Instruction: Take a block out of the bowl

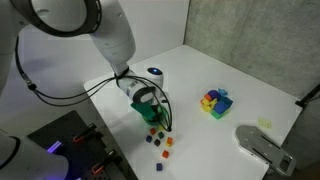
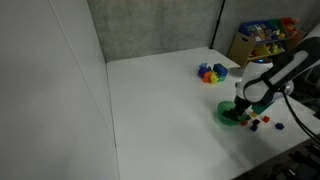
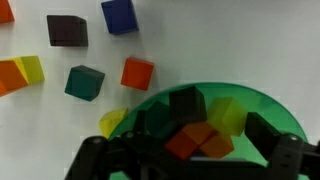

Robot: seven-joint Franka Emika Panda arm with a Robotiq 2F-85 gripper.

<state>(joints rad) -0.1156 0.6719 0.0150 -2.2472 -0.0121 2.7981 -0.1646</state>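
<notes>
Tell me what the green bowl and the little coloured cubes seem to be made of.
The bowl looks like smooth plastic, going by its uniform bright green and thin, even rim. The cubes look matte and flat-coloured with crisp edges. They could be painted wood or hard plastic; the pictures cannot settle which.

arm (image 1: 105, 35): bent downward | pincer (image 1: 151, 113): pointing down, fingers spread apart

White tabletop (image 1: 200, 70), carrying green bowl (image 2: 228, 117), loose cubes (image 3: 137, 72) right beside it, block cluster (image 1: 215, 102) well apart.
</notes>
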